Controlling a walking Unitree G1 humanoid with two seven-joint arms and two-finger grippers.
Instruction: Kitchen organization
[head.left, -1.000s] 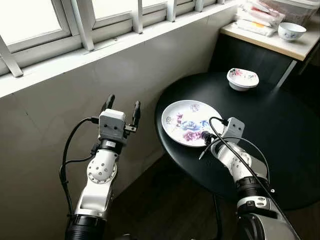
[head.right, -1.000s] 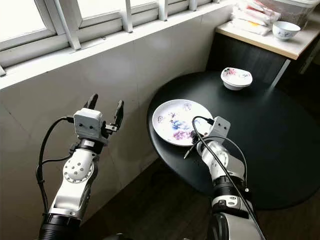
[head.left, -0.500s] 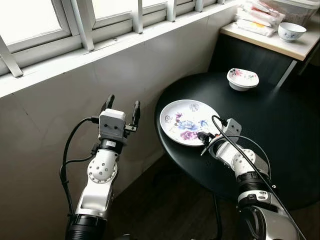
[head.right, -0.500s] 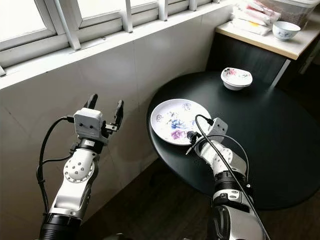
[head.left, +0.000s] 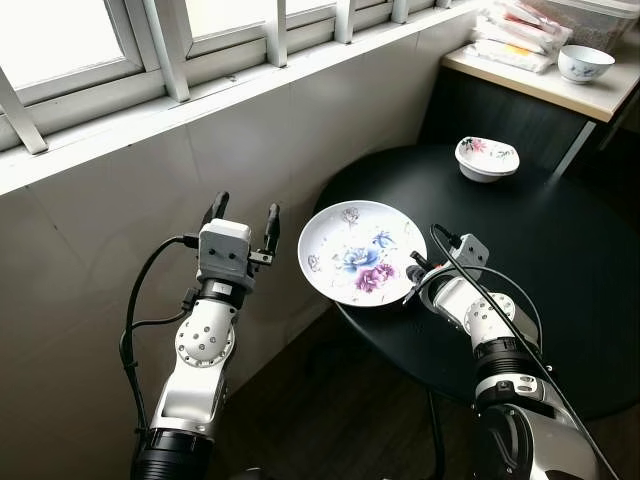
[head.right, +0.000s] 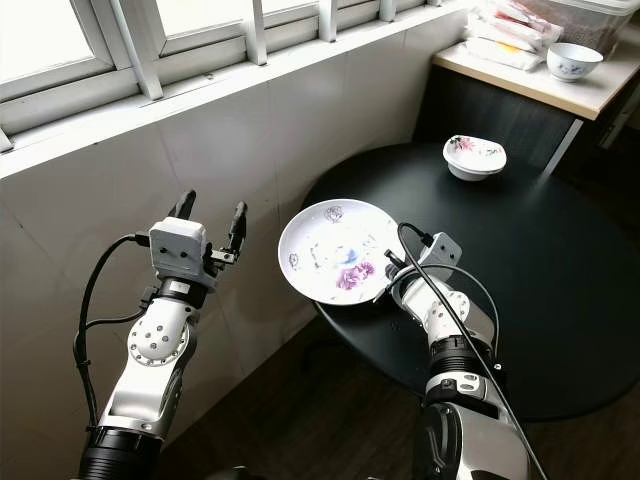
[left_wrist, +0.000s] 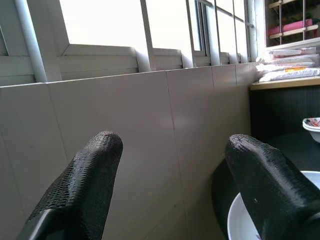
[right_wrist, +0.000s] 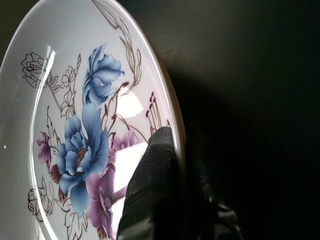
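Round black table (head.left: 560, 300) at my 1 o'clock carries a small floral bowl (head.left: 486, 158) near its far edge. My right gripper (head.left: 413, 283) is clamped on the rim of the flowered plate (head.left: 355, 252), held tilted, overhanging the table's near-left edge. Left gripper (head.left: 243, 212) idles at 11 o'clock, fingers spread on nothing; I judge the plate picked up but not yet placed, bowl untouched.

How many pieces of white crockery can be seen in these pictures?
3: a floral plate lifted and tilted at the black table's near edge, pinched by the right tool; a small floral bowl farther back on that table; a bowl on the wooden counter behind.
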